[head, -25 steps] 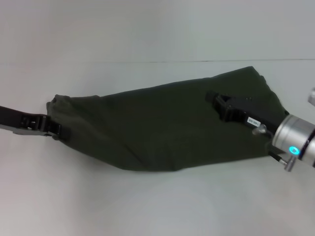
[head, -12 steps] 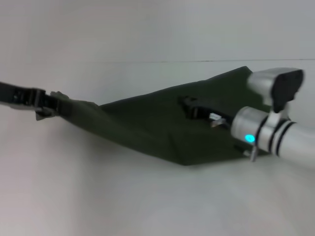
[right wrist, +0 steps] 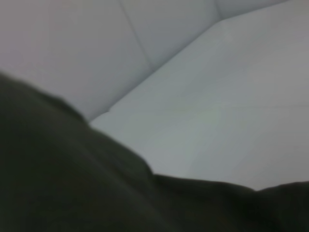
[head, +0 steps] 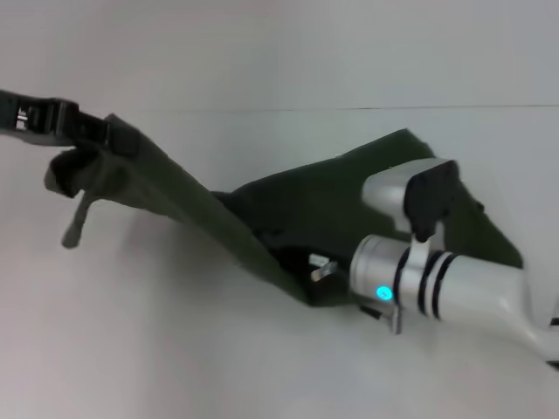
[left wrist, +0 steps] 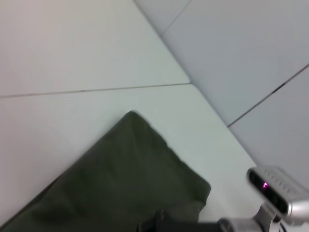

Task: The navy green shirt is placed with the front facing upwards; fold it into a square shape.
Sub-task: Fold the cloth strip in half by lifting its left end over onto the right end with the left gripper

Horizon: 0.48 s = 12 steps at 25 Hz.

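Dark olive-green cotton shirt (head: 288,205) held up off the white table (head: 175,349).
Left claw (head: 96,131) grips one raised corner, fabric dangling below; right claw (head: 319,271) pinches the low edge near the table.

Soft even light, faint shadows, blurred throughout.

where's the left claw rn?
Head view: the left claw is raised at the far left, shut on a corner of the navy green shirt, which slopes down to the white table.
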Motion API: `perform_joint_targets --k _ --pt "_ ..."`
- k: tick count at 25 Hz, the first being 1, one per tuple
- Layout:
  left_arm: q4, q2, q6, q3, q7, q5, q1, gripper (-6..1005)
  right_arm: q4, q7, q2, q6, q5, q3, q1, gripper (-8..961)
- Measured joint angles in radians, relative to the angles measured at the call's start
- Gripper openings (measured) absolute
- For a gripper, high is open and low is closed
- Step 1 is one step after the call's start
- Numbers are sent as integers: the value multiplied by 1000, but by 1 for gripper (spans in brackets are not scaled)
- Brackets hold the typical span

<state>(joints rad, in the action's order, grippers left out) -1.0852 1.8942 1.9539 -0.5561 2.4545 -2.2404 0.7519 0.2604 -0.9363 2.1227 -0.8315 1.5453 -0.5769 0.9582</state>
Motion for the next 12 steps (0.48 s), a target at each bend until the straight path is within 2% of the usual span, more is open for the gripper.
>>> perform_joint_targets --k 4,9,12 --pt "-10 1 3 -12 4 5 14 37 76 72 0 -3 84 97 16 -2" --pt "-6 4 1 -34 4 4 27 37 147 100 0 38 365 338 -4 -2" --pt "-5 8 -1 -51 3 1 34 38 189 106 0 62 500 434 -13 -1"
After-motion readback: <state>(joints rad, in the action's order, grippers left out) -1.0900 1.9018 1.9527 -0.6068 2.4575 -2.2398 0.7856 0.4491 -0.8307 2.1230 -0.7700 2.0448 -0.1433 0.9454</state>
